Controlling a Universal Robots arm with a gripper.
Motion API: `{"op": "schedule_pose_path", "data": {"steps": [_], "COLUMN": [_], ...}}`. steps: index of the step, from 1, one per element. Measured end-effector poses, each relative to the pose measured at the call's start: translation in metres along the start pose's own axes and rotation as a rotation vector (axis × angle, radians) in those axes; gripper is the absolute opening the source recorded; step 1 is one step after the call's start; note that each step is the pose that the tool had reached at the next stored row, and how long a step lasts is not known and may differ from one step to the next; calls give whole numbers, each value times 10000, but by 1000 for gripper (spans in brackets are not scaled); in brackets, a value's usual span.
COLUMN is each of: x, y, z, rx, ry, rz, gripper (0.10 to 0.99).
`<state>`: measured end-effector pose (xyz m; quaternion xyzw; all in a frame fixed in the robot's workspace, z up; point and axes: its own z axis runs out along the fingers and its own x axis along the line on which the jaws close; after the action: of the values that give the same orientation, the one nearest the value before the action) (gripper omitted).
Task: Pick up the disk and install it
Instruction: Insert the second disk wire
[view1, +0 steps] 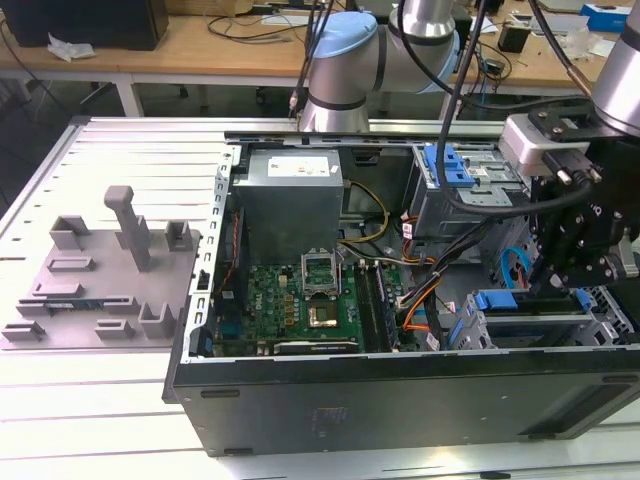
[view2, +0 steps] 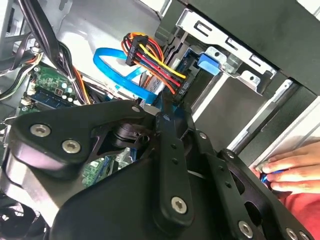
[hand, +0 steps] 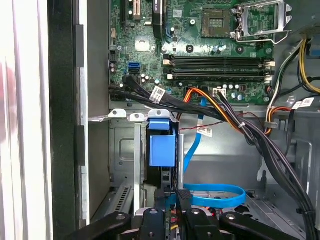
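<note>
The disk (hand: 162, 147) is seen edge-on in the first wrist view. Its bright blue plastic frame stands in a slot of the grey sheet-metal drive cage (hand: 125, 160), at the corner of the open black computer case (view1: 400, 395) that lies on the slatted aluminium bench (view1: 90, 410). The silver metal body is hidden by the cage, so how deeply it is seated cannot be judged.

The black linkage gripper (hand: 172, 194) hangs just beside the slot's open end, among the blue flat data cable (hand: 215, 194) and the bundle of red, yellow and black power wires (view2: 150, 55). The jaws are partly open.

The disk is judged stiff, fairly heavy for its size and sensitive to knocks. The bare metal would be slippery, so the blue frame's long sides are the better place to be gripped.

The case also holds a green motherboard (view1: 300, 305) and a grey power supply box (view1: 290, 200). A second cage (view1: 470, 190) with blue clips is mounted further back. A person's hand (view2: 292, 170) is clear of the case's outer edge.
</note>
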<state>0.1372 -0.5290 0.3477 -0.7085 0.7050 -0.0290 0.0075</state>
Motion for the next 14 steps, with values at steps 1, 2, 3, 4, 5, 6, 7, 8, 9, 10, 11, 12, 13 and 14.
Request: {"op": "schedule_pose_path", "data": {"steps": [1, 2, 3, 4, 5, 6, 7, 8, 9, 10, 11, 12, 13, 14], "x": [-15, -28, -51, -68, -81, -103, -122, -166, -193, -220, -277, -337, -375, -380], "y": [-3, -4, -6, -8, -9, -11, -12, -14, -15, -15, -16, -17, -12, -10], "z": [-54, -81, -120, -148, -170, -201, -221, -257, -272, -282, -304, -327, -333, -333], "rx": [0, 1, 1, 1, 1, 2, 2, 2, 3, 2, 2, 4, 5, 5], "ry": [-1, -1, 2, 9, 17, 28, 38, 79, 111, 138, 210, 275, 347, 373], "rz": [0, 0, 0, -1, -1, -2, -2, -4, -6, -7, -10, -14, -16, -19], "gripper": [235, 235, 235, 235, 235, 235, 235, 235, 235, 235, 224, 157, 106, 106]}}
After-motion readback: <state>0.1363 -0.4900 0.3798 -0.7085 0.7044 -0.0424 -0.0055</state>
